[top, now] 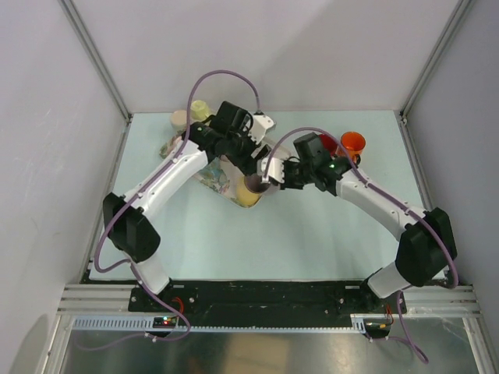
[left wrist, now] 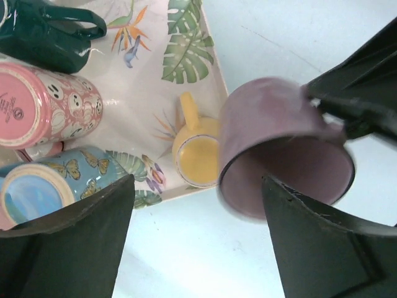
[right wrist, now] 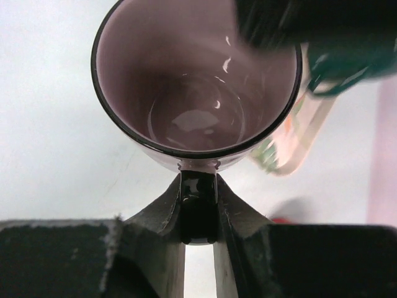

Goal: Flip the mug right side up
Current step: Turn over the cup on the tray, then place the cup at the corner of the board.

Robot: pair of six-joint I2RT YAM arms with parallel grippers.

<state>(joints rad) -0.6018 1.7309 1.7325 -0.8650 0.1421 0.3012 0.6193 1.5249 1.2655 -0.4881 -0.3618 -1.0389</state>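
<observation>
The purple mug (top: 256, 185) is held by its dark handle (right wrist: 198, 211) in my right gripper (right wrist: 198, 186), whose jaws are shut on the handle. The mug (right wrist: 198, 81) is tilted, with its open mouth facing the right wrist camera and its inside empty. In the left wrist view the mug (left wrist: 279, 143) hangs beside the corner of the floral tray (left wrist: 186, 56), with the right gripper (left wrist: 353, 105) behind it. My left gripper (left wrist: 197, 186) is open and empty, just above the mug and tray corner; it also shows from above (top: 251, 160).
The tray holds a yellow mug (left wrist: 198, 155), a pink mug (left wrist: 49, 105), a dark green mug (left wrist: 43, 31) and a blue butterfly mug (left wrist: 43, 186). An orange cup (top: 352, 144) stands at the back right. Cream cups (top: 199, 109) stand at the back left.
</observation>
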